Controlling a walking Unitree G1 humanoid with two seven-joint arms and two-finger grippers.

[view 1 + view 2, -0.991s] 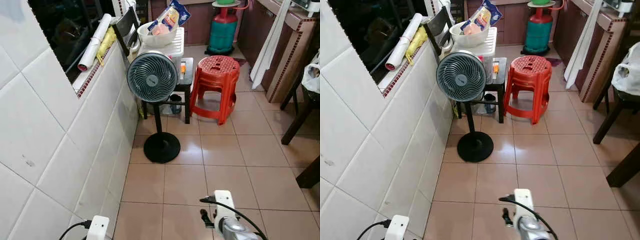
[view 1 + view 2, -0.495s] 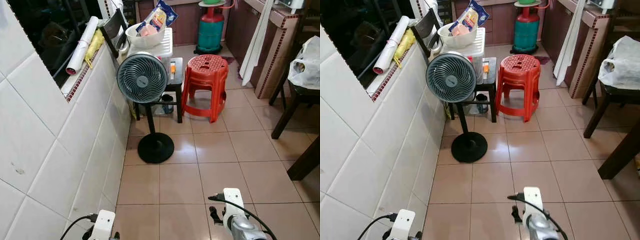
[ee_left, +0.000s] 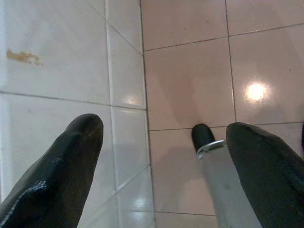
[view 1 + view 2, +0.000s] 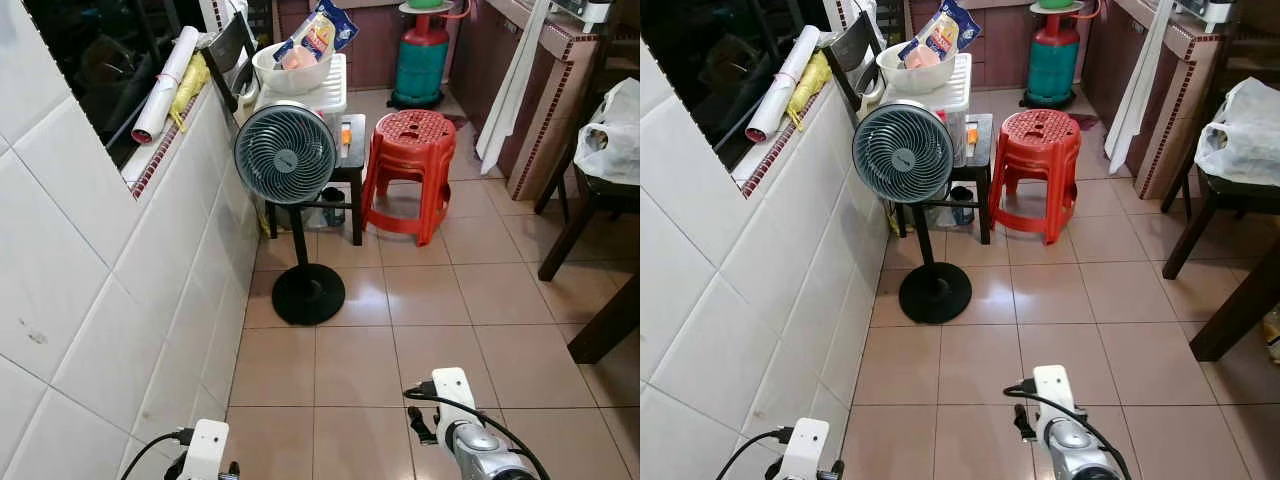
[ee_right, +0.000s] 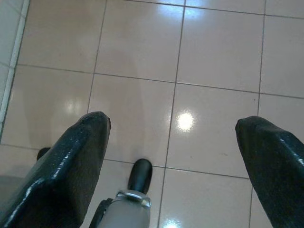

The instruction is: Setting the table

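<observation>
Camera drifted; fan (image 4: 285, 153), red stool (image 4: 414, 172) ahead; both end effectors gape empty.

The floor (image 4: 440, 300) is laid in glossy salmon-pink tiles, and the wall (image 4: 90, 270) in white ones. A grey-blue fan (image 4: 285, 153) on a black stand is seen beside 2 stacked red stools (image 4: 410, 170), with a green gas cylinder (image 4: 423, 58) behind.
</observation>
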